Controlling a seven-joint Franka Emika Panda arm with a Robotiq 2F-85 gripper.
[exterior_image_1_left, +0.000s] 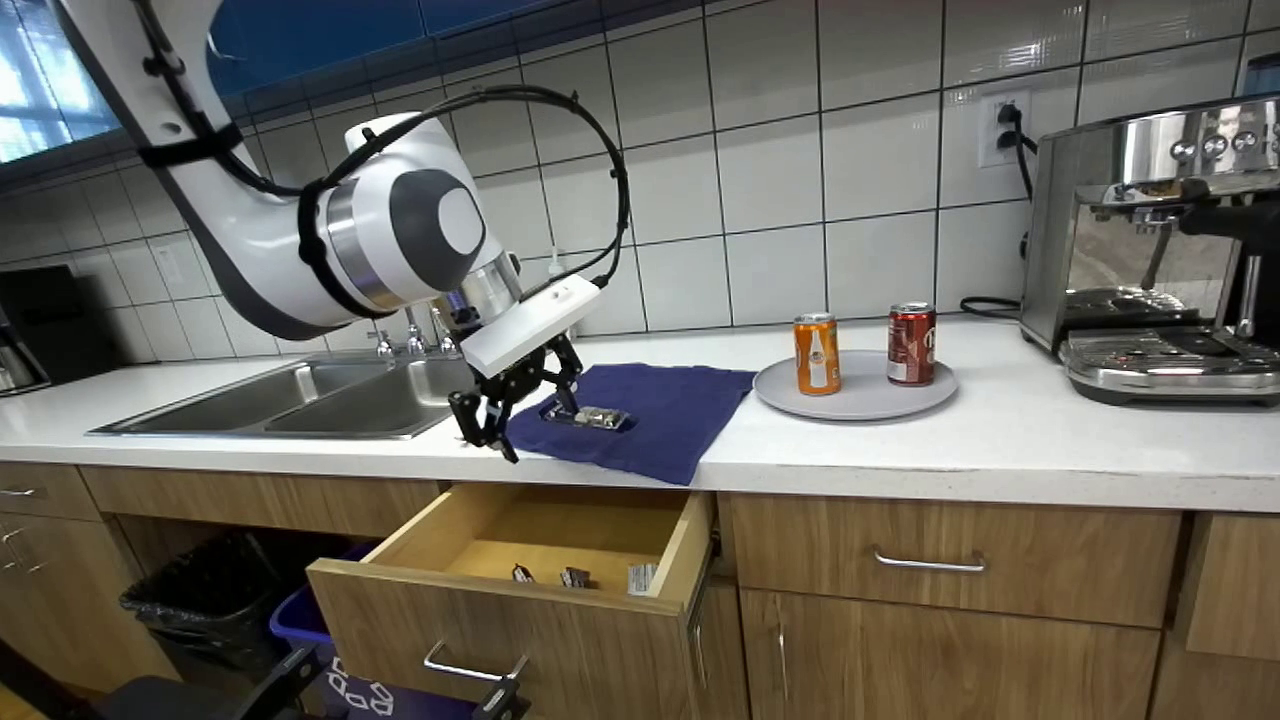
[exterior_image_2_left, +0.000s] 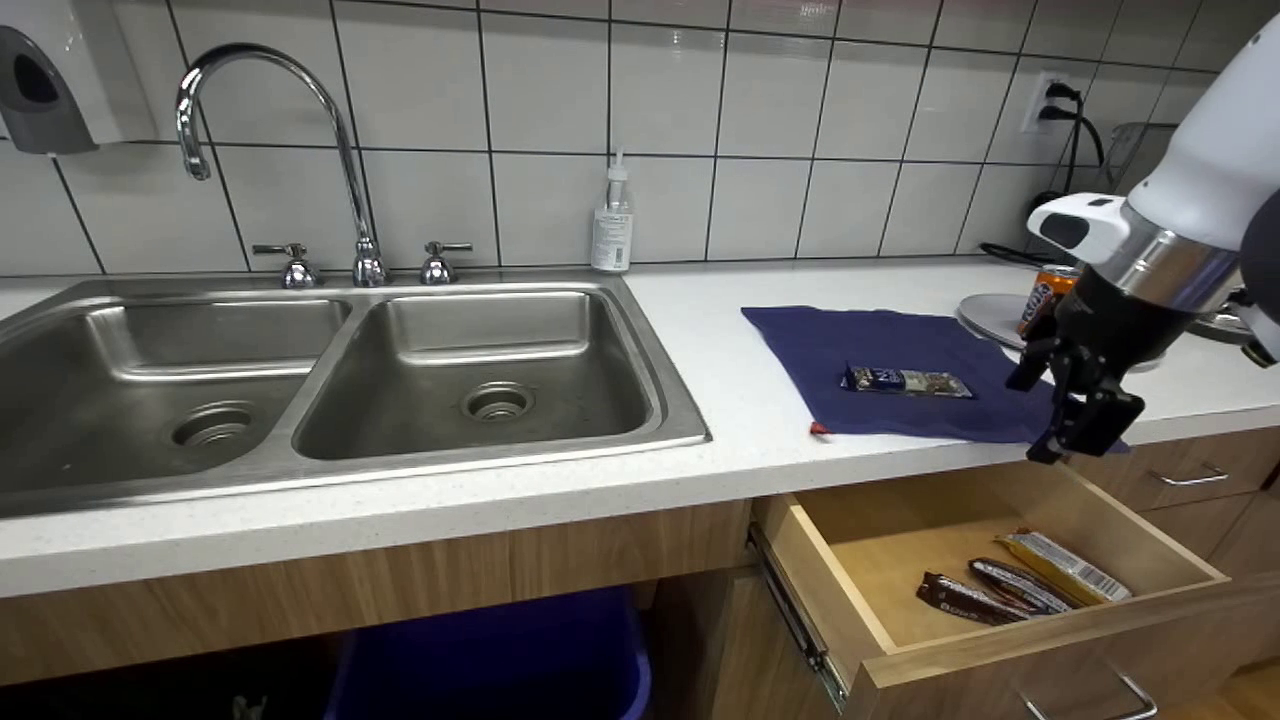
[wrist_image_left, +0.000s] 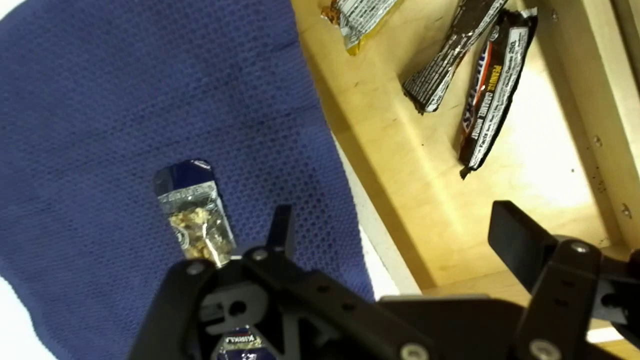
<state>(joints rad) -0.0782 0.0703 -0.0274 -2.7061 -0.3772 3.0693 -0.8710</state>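
I'm watching one gripper (wrist_image_left: 392, 222) hanging wide-jawed over the worktop's front edge (exterior_image_1_left: 950, 486); near it, one glossy oblong bar (exterior_image_2_left: 905, 382) is lying on one dimpled cloth (wrist_image_left: 165, 90), one wooden drawer (exterior_image_2_left: 890, 545) holding three bars (exterior_image_2_left: 1018, 585).

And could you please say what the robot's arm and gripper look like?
The Franka Panda arm is glossy white with grey trim, a silvery metal band, black straps and looping black cables. The Robotiq gripper is black, with angular, jointed fingers and silvery screws.
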